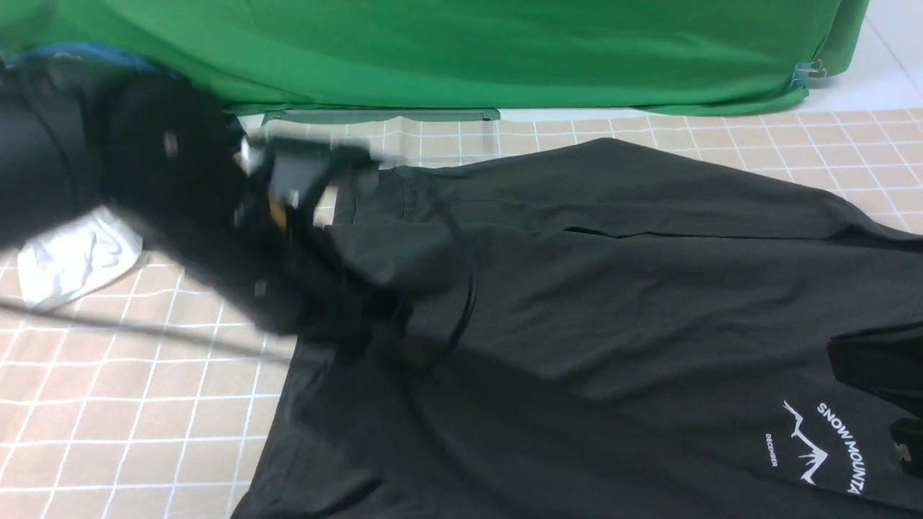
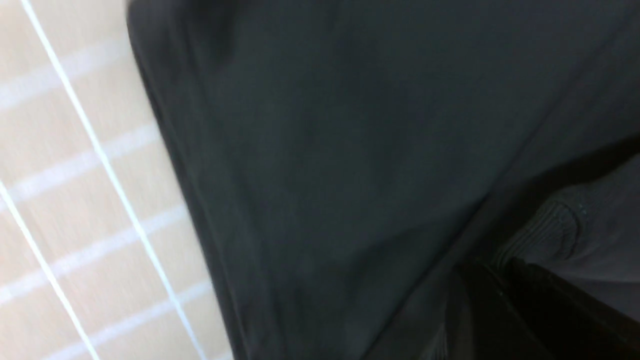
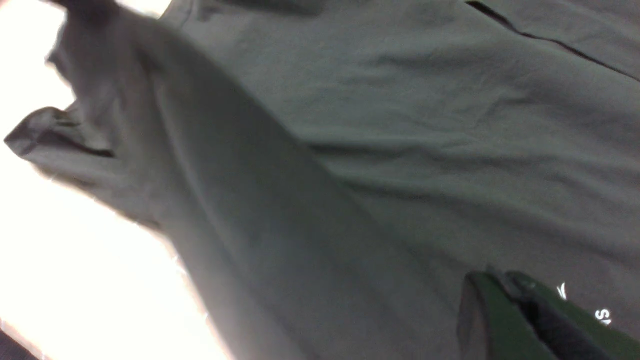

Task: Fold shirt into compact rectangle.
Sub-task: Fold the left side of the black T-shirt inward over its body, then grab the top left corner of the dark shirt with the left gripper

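Observation:
The black shirt [image 1: 613, 288] lies spread over most of the checked table, with its white mountain print [image 1: 822, 443] at the near right. My left arm is blurred. Its gripper [image 1: 339, 317] is at the shirt's left edge. In the left wrist view the gripper [image 2: 502, 272] is shut on ribbed black cloth [image 2: 550, 232] of the shirt [image 2: 325, 150]. My right gripper [image 1: 910, 447] shows only at the right edge, beside the print. In the right wrist view it [image 3: 500, 280] is shut on a pinch of the shirt [image 3: 400, 125], and a ridge of cloth runs up to it.
A crumpled white garment [image 1: 72, 263] lies at the far left of the table [image 1: 130, 418], partly behind my left arm. A green cloth backdrop [image 1: 461, 50] hangs along the far side. Checked tabletop shows at the near left and far right.

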Robot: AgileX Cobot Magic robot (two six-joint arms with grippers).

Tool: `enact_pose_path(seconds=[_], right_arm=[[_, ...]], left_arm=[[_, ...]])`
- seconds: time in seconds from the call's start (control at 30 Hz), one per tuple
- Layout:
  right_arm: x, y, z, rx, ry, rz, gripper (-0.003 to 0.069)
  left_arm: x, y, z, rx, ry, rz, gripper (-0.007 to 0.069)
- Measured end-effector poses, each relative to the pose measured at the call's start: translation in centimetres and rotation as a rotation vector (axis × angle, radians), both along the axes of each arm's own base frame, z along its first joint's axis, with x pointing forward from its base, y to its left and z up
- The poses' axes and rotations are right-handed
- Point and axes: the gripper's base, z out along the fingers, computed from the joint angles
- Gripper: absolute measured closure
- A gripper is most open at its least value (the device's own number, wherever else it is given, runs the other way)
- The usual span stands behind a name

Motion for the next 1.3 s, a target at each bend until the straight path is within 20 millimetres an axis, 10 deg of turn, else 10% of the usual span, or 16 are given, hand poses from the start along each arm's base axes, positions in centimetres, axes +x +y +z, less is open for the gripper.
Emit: enact_pose_path(seconds=[0.23,0.67,0.9,1.3], right_arm=[[0.1,0.1,0.2,0.019,-0.026,0.002,0.0604],[0.2,0.2,0.3,0.05,-0.022,-0.018,0.0588],[0.1,0.1,0.1,0.041,0.014,-0.033,0.0588],[1.5,1.1,-3.6,-0.184,0.302,-0.057,0.0539]], left_arm=[[3.4,-0.9,2.0,0.055,-0.101,0.016,0.059],[9.8,-2.4,-3.6,0.256,-0.129,0.076,0.0589],[10.8,-2.2,-5.9,0.305,-0.096,0.077,0.0582],[9.1,2.7,-6.2,0.426,0.16,0.188,0.0356]])
